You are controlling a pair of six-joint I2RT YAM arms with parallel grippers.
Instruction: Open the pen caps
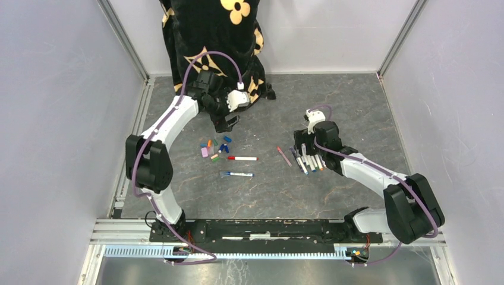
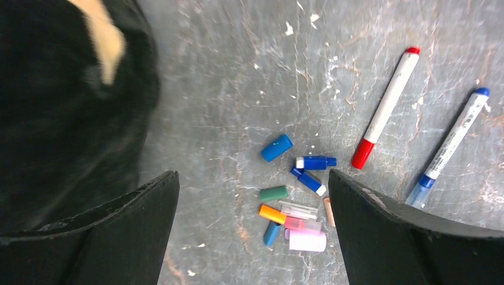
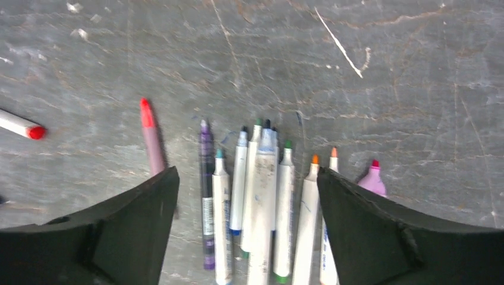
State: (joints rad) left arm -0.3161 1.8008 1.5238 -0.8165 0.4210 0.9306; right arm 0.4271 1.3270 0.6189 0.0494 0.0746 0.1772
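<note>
Cloth first: black cloth with cream flower print [image 1: 205, 35] hangs at the far side, draped onto the dark grey marbled worktop [image 1: 267, 196]. It sits right behind the left arm and fills the left of the left wrist view.

Left end effector [image 1: 226, 123] hovers just beside the cloth, jaws spread wide, gripping nothing. Below it lies a loose heap of stubby plastic pen caps [image 2: 294, 199] in blue, green, orange, pink and lilac, some touching each other.

Right of the heap lie a white marker pen with a red cap [image 2: 386, 110] and a white marker pen with a blue cap [image 2: 454, 139], apart from each other, both lying flat.

Right end effector [image 3: 246, 172] is also released, fingers wide, nothing held. It hangs over a row of uncapped white-barrelled marker pens [image 3: 261, 202], side by side, tips pointing away from the arm. A pink pen with a red tip [image 3: 151, 142] lies alone, just left of that row.

Worktop is scratched, with white flecks and brownish veins. Pale grey walls [image 1: 53, 89] enclose three sides, with aluminium frame posts [image 1: 128, 41] in the corners.
</note>
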